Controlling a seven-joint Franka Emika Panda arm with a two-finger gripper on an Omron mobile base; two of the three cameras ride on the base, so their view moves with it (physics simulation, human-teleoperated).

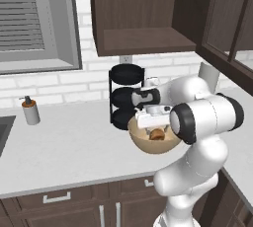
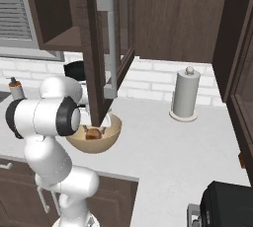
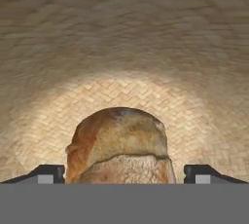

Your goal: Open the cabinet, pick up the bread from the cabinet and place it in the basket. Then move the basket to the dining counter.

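Note:
The tan basket (image 1: pixel 146 145) stands on the white counter in front of the black rack. The golden-brown bread (image 3: pixel 119 142) lies on the basket's woven floor, also seen as the bread (image 1: pixel 157 134) and the bread (image 2: pixel 93 133). My gripper (image 3: pixel 125 174) reaches down into the basket (image 2: pixel 111 136), open, one fingertip on each side of the bread with a gap on both sides. Above, the dark brown cabinet (image 1: pixel 143 14) is open and its bottom shelf is bare. Its door (image 2: pixel 96 48) with a silver bar handle (image 2: pixel 109 43) swings out over the basket. The dining counter is out of view.
A black three-tier rack (image 1: pixel 126 97) stands just behind the basket. A soap dispenser (image 1: pixel 30 111) sits at the left near the sink edge (image 1: pixel 2 132). A paper towel roll (image 2: pixel 186 95) stands at the right by the wall. A black appliance (image 2: pixel 227 204) sits near the right front.

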